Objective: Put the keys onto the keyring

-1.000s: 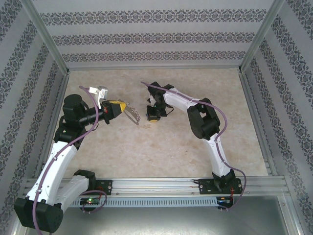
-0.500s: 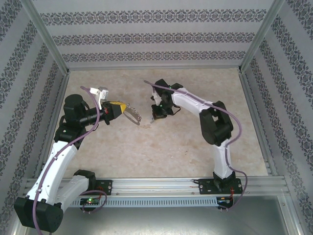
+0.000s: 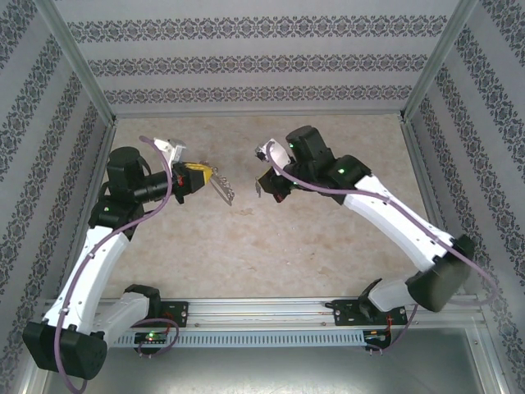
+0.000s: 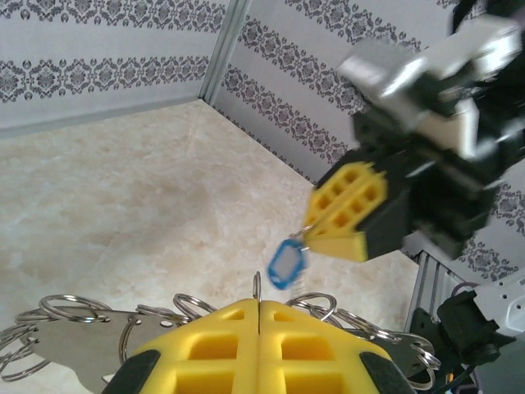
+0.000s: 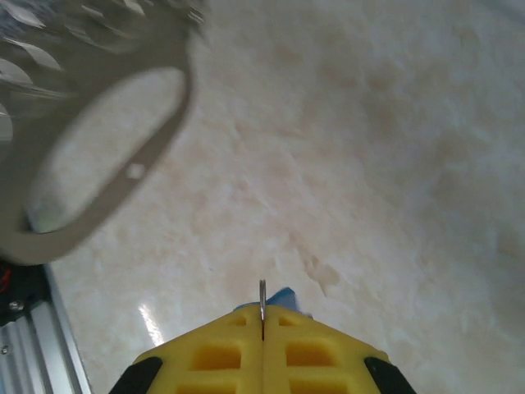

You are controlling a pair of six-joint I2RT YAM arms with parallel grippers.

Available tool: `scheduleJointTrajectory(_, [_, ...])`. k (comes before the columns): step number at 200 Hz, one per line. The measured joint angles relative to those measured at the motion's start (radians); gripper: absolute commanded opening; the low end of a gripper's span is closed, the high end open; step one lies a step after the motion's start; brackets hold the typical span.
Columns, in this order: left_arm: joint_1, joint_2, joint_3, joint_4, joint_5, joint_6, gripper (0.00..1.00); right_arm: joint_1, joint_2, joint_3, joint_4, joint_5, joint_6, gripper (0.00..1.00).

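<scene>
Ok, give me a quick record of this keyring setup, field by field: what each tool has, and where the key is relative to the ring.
left tool: shut on the grey metal keyring with small rings strung along it
right tool: shut on the tiny key with a blue plastic head
key versus keyring: facing each other with a gap between them, not yet threaded
surface: beige marbled table, below both tools
</scene>
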Motion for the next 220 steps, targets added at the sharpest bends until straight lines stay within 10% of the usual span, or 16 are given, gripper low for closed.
scheduleJointTrajectory(96, [-0.085,0.078,0.194,-0.183,0.042,0.211,0.0,0.047,0.023,0.377,-0.244,-0.119,-0.054,0.0])
scheduleJointTrajectory(220, [-0.2,0.129,0.198,-0.014,0.06,0.092,0.0,0.08,0.109,0.514,-0.446,-0.055,-0.038,0.0])
